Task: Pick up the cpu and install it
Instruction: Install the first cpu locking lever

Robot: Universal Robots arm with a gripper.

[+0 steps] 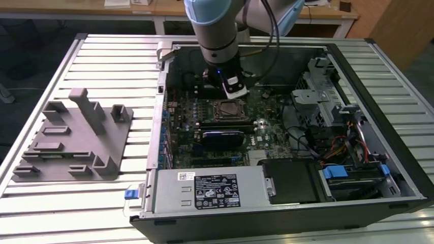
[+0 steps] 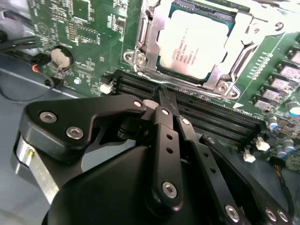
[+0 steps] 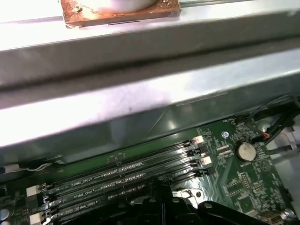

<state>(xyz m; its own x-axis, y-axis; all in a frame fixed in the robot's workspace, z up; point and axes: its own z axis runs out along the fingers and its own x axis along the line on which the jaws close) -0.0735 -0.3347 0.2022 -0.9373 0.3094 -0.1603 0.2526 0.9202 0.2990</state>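
- The cpu (image 2: 194, 42) sits flat in the socket frame (image 2: 140, 56), its silver top showing in the second wrist view; the metal frame rails run along its sides and the chip looks seated, though whether it is fully home cannot be told.
- In the exterior view the same cpu (image 1: 226, 109) lies near the middle of the motherboard (image 1: 271, 134), inside the open computer case (image 1: 379, 66), which rests on the slatted surface (image 1: 101, 51).
- The end effector (image 2: 161, 96) hangs just beside the socket, over the black memory slots (image 2: 211, 117). Its fingers look drawn together at the tips with nothing between them, so it reads as clenched and empty.
- Risk one: the tips are close above the memory slots. A drop here would drive them into the slot walls or latches, not the chip.
- Risk two: any sideways drift toward the socket could catch the frame or nudge the cpu askew, and a skewed chip could bend the contacts beneath.
- Risk three: the arm (image 1: 217, 35) stands near the case's far wall, and the first wrist view has the case wall (image 3: 140, 93) looming large; a careless lift or swing could strike it.
- Off the case, the grey fixture (image 1: 71, 137) near the surface's edge on the exterior view's left sits well apart.
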